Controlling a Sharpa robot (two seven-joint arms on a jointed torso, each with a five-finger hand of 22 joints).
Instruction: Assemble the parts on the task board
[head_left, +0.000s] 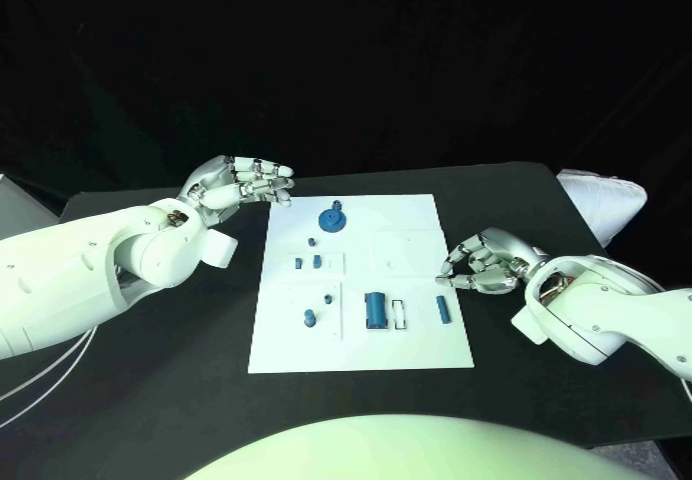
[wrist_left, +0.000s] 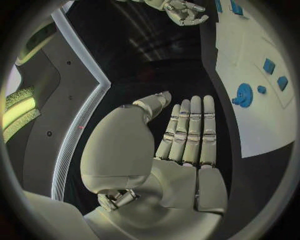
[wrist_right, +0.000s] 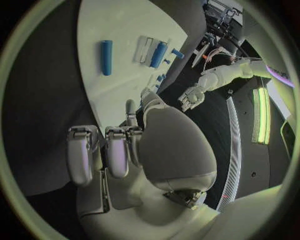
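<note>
- Black table (head_left: 173, 380), white board (head_left: 361, 290) lying flat mid-table, long axis running away from the robot.
- Left hand (head_left: 238, 183) off the board's far left corner; fingers straight, side by side, nothing held.
- Right hand (head_left: 483, 265) at the board's right edge; fingers curled in, can't tell whether anything is held.
- Blue parts on board: round disc (head_left: 333, 218) at the far end, long cylinder (head_left: 375, 310) near end, slim bar (head_left: 443, 309) right of it, small bits (head_left: 309, 318) left side.

Dim, dark surround; wrist views fisheye-bent — glare on task board (head_left: 361, 285).
</note>
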